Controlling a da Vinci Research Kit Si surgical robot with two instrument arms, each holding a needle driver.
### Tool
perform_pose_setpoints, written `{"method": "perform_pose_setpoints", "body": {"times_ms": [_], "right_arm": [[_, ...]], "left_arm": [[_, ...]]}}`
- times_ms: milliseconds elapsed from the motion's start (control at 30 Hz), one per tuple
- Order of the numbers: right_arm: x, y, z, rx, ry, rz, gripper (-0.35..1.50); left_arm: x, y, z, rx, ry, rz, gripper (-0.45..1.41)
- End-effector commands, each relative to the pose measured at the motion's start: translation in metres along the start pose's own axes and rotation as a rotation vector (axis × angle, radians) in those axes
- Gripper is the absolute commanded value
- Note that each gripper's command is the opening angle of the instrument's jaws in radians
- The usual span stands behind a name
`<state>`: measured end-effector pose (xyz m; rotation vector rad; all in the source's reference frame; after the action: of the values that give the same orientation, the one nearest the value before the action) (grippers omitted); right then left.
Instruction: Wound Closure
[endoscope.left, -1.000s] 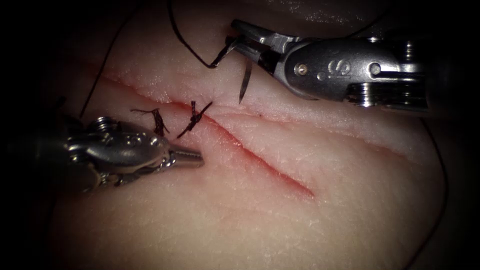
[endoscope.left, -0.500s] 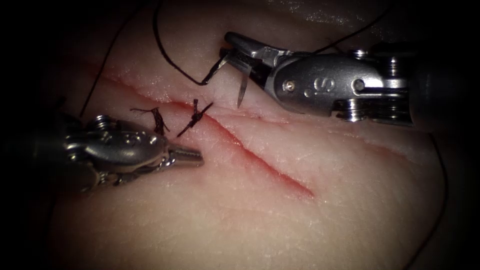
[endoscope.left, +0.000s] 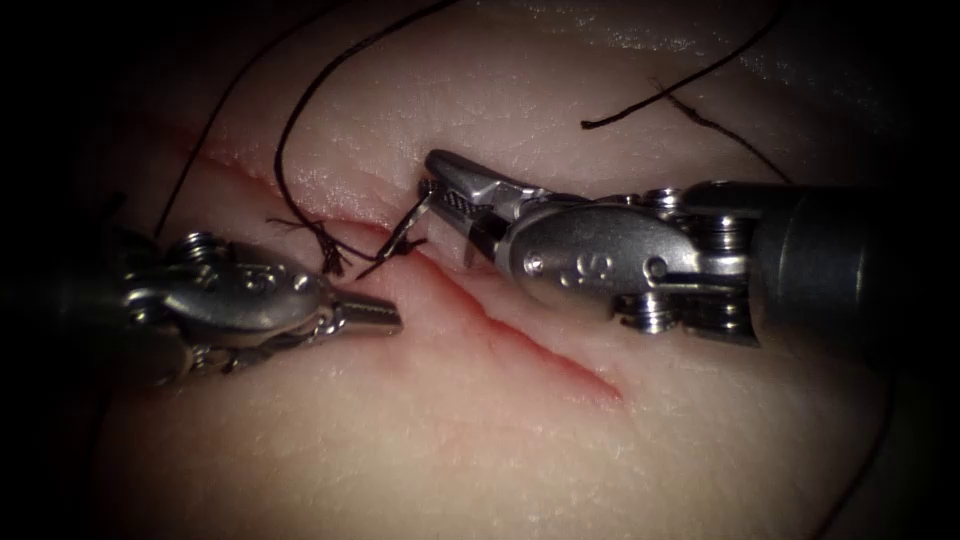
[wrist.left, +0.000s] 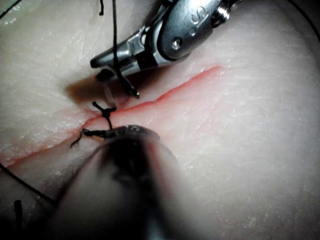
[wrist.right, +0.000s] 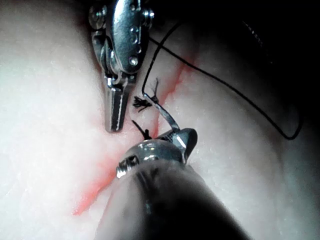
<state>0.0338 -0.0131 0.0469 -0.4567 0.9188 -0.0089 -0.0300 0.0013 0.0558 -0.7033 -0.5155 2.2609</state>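
Endoscope view: the right hand (endoscope.left: 440, 190) grips the curved needle (endoscope.left: 408, 226) near its thread end, its jaws closed on it just beyond the cut (endoscope.left: 520, 340). The needle shows as a short bright sliver slanting from the jaws down toward the cut; I cannot tell whether its point has entered the tissue (endoscope.left: 480, 440). Dark thread (endoscope.left: 285, 150) runs from the needle in a wide arc away from the cut. Two knotted stitches (endoscope.left: 325, 245) with frayed ends sit on the cut beside the needle. The left hand (endoscope.left: 375, 318) lies on the near side of the cut, jaws together, holding nothing, its tip pointing at the cut.

Left wrist view: the right hand (wrist.left: 100, 62) hovers beyond the cut (wrist.left: 170, 92), the needle (wrist.left: 125, 85) hanging from its jaws toward the red line. A knotted stitch (wrist.left: 105, 112) lies on the cut just below the needle.

Right wrist view: the needle (wrist.right: 167, 117) is a thin pale curve rising from the right hand (wrist.right: 182, 137) over the cut (wrist.right: 100, 185). The left hand (wrist.right: 116, 112) points straight along its own axis at the cut, jaws closed, empty.
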Motion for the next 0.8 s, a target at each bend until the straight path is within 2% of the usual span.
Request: {"method": "perform_pose_setpoints", "body": {"times_ms": [33,200,467,667,800], "right_arm": [[-0.0001,-0.0008,0.0004,-0.002,-0.007,0.017,-0.35],[-0.0004,-0.001,0.0002,-0.012,-0.022,0.072,-0.35],[-0.0012,-0.0036,0.0007,0.022,-0.036,0.101,-0.35],[-0.0011,-0.0036,0.0007,0.028,-0.039,0.108,-0.35],[-0.0014,-0.0045,0.0009,0.048,-0.043,0.114,-0.35]], "left_arm": [[-0.0001,0.0001,0.0009,-0.001,0.001,0.001,-0.06],[-0.0001,0.0001,0.0009,-0.001,0.001,0.001,-0.08],[-0.0003,0.0,0.0007,0.0,0.001,0.004,-0.11],[-0.0004,-0.0001,0.0006,0.001,0.002,0.005,-0.13],[-0.0004,-0.0001,0.0006,0.001,0.002,0.005,-0.13]]}}
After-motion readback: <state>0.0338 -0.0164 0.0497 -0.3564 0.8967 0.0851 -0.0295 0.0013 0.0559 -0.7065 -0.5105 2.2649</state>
